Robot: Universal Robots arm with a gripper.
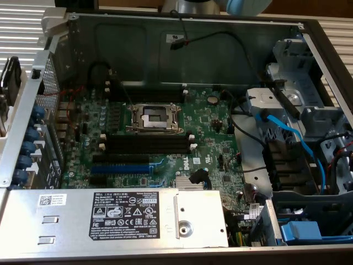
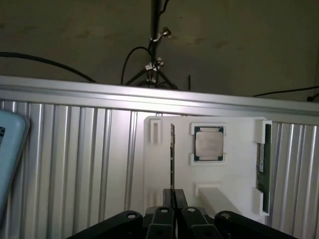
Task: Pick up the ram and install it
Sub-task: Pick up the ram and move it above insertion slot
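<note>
I see the jaws drawn nearly together in the wrist view, pinching the ram (image 2: 172, 154) by the near end of its thin edge. The ram shows edge-on as a dark narrow strip running away from the jaws, standing upright over a white holder (image 2: 229, 179). I cannot tell whether it is seated in the holder or lifted just clear of it. Just beside the ram, in the same holder, lies a square processor chip (image 2: 208, 143) with a silvery lid, framed by small white tabs. On the far side of the chip from the ram, a second memory stick (image 2: 262, 164) rests along the holder's edge, green with a pale label. The holder lies on a ribbed metal table (image 2: 75, 164).

In the exterior view I look down into the open computer case (image 1: 165, 33). Its green motherboard (image 1: 209, 127) carries an open processor socket (image 1: 153, 118). Just beside the socket run long black memory slots (image 1: 146, 144) with white clips. A blue expansion slot (image 1: 120, 168) lies between those and the metal power supply cover (image 1: 77, 232) with its black label. A grey drive bay (image 1: 287, 72) sits at the exterior view's right.
</note>
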